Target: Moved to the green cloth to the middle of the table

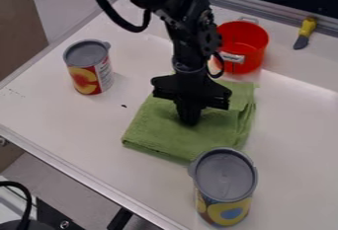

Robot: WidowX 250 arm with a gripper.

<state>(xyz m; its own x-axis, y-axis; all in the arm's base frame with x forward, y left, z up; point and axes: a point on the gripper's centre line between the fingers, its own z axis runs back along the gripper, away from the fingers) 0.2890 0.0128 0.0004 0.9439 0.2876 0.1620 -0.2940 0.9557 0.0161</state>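
The black gripper hangs over the middle of the folded green cloth, its fingers close together and shut on the cloth's upper layer. Small creases run through the fabric around the fingertips. The cloth lies on the white table near its centre, roughly square, with its upper part partly hidden behind the gripper.
A red pot stands just beyond the cloth's top edge. One can is at the upper left, another can close to the cloth's lower right corner. A yellow-handled knife lies at the upper right.
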